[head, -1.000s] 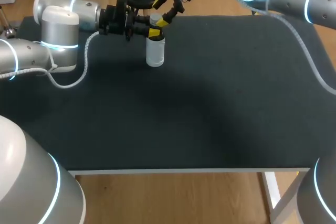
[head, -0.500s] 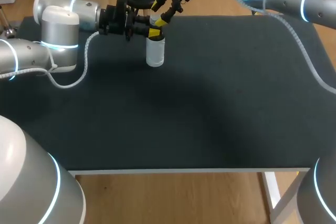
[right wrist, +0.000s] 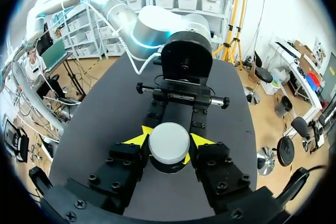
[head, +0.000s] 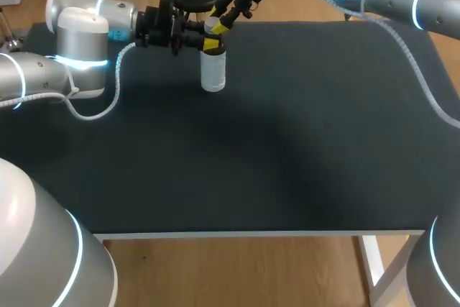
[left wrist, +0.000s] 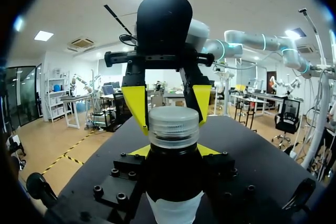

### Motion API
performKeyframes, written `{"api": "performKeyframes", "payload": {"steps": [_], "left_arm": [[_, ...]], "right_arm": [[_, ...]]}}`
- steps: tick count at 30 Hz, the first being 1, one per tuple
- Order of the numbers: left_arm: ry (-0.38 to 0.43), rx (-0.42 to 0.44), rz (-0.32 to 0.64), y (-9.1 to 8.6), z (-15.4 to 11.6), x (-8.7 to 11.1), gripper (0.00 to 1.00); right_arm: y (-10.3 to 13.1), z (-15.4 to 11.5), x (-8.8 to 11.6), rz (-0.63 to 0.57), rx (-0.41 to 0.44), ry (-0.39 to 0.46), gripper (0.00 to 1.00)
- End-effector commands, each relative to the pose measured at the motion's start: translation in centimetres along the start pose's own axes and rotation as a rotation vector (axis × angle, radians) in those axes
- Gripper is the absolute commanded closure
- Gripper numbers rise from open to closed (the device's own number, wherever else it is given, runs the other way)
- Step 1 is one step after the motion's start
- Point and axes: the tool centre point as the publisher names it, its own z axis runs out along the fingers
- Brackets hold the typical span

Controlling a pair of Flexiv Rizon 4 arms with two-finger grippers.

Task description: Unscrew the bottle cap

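Left pincer [head: 210, 45] grips 1 bottle [head: 213, 73]; right pincer [head: 218, 26], 1 cap [left wrist: 174, 124].

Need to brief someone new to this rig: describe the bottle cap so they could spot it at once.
On the dark table, look to the far side where both arms meet at a dark bottle standing upright. The cap is the pale, ribbed disc on its top, flanked by the right gripper's yellow-tipped fingers, above the left gripper clamping the bottle.
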Motion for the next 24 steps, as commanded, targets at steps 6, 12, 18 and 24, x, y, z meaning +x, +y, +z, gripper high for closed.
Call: {"api": "performKeyframes", "payload": {"steps": [6, 12, 18, 24], "left_arm": [[0.002, 0.001, 0.001, 0.0, 0.1, 0.1, 1.00], [0.002, 0.001, 0.001, 0.0, 0.1, 0.1, 1.00], [0.002, 0.001, 0.001, 0.0, 0.1, 0.1, 1.00], [0.002, 0.001, 0.001, 0.0, 0.1, 0.1, 1.00]], "right_arm": [[0.1, -0.1, -0.9, -0.116, -0.023, 0.114, 1.00], [0.8, 0.1, -1.0, -0.242, -0.042, 0.247, 1.00], [1.2, 0.2, -0.8, -0.348, -0.047, 0.382, 1.00], [1.2, -0.2, -0.8, -0.375, -0.052, 0.403, 1.00]]}}
